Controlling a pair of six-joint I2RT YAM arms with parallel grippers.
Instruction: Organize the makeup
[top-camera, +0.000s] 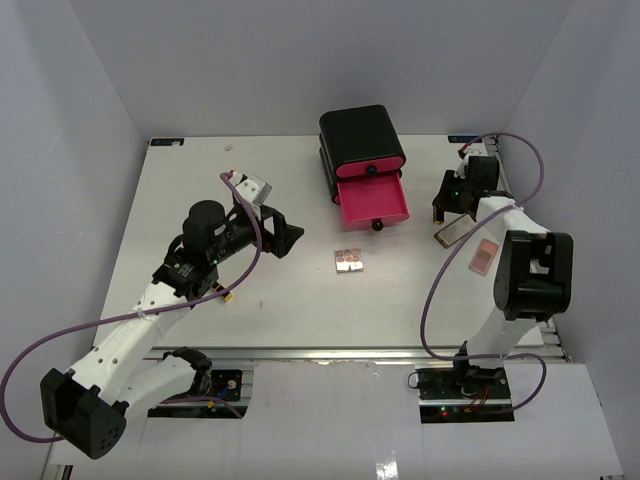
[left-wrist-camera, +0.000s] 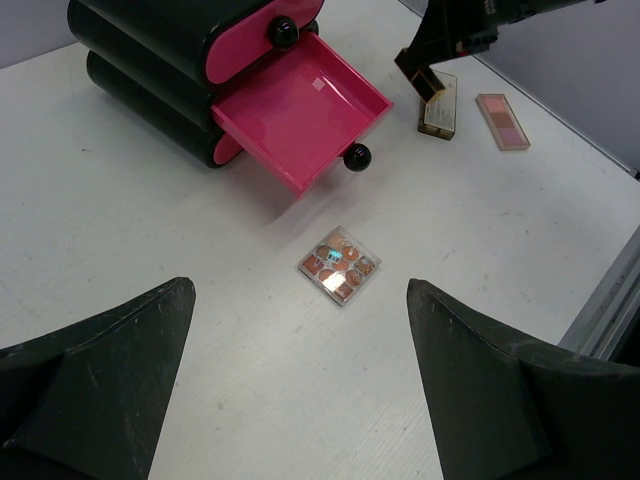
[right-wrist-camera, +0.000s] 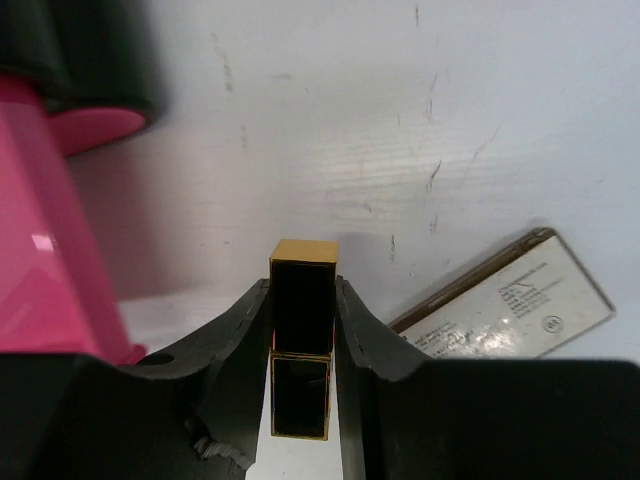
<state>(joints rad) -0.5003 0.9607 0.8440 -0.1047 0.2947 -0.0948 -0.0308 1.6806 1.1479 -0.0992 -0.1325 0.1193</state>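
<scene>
R pincer (right-wrist-camera: 303, 300): clamped on the lipstick (right-wrist-camera: 303, 275), one finger each side, pads tight vs. the tube.
Lipstick: black tube w/ gold ends, lying lengthwise btwn the fingers, one gold end poking past the tips. It's over the white table (top-camera: 200, 190), to the right of the drawer box in the top view. It doesn't touch the table.
R arm: reaches to the far-right part of the table. Pincer is just right of the open drawer, by the near left end of the tan compact.
L pincer (left-wrist-camera: 300, 288): wide open, nothing btwn its fingers (left-wrist-camera: 110, 380). Hangs above the table left of centre, aimed toward the palette.
Palette (top-camera: 348, 261): square, clear lid, round pinkish-brown pans. Flat on the table near centre, on the arms' side of the open drawer, apart from it.
Tan compact (top-camera: 453, 231): flat on the table at right, printed label side up, one corner right by the R pincer's fingers.
Pink compact (top-camera: 484, 256): flat on the table, just beside the tan one on the side away from the box, not touching it.
Drawer box (top-camera: 362, 140): black, rounded, far-centre of the table.
Open drawer (top-camera: 372, 200): pink, pulled out toward the arms, black knob on front. Prob. the middle one, but the angle is poor. Drawer above it is shut.
</scene>
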